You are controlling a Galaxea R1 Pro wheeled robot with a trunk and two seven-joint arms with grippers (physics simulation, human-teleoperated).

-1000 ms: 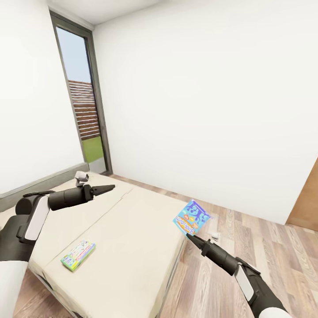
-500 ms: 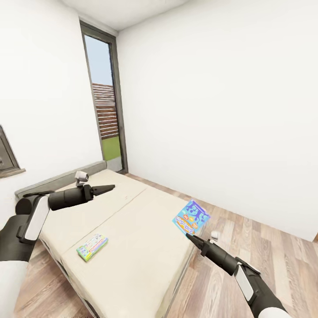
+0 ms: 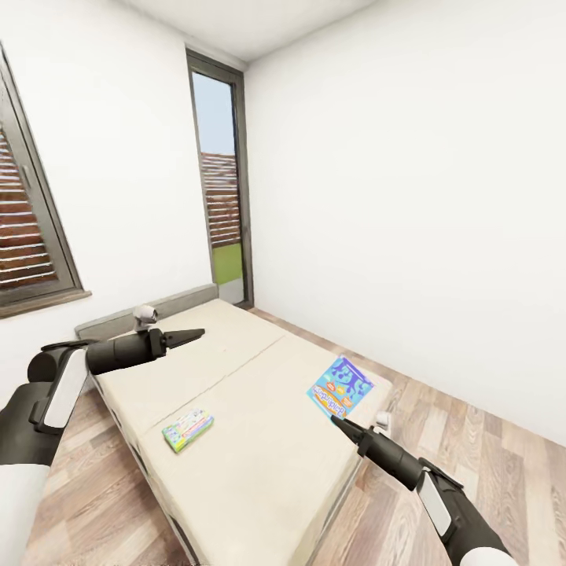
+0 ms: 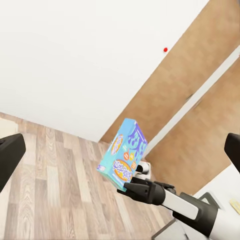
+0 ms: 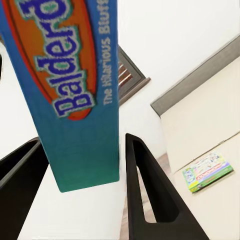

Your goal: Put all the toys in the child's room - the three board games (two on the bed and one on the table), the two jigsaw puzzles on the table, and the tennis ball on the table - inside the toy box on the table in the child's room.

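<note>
Over the bed (image 3: 259, 440): right tool (image 3: 333, 420) is carrying the blue board game (image 3: 340, 386), left tool (image 3: 198, 333) is hanging free.

Right tool's fingers (image 5: 145, 192) are pinching the blue "Balderdash" box at its lower edge, holding it up over the bed's floor-side edge; box is also showing in the left wrist view (image 4: 122, 153), tilted. Left tool is hovering above the mattress holding nothing, fingertips standing wide apart in the left wrist view. Green board game (image 3: 188, 430) is lying flat on the bed near the left edge, well apart from both tools, also showing in the right wrist view (image 5: 207, 171).
</note>
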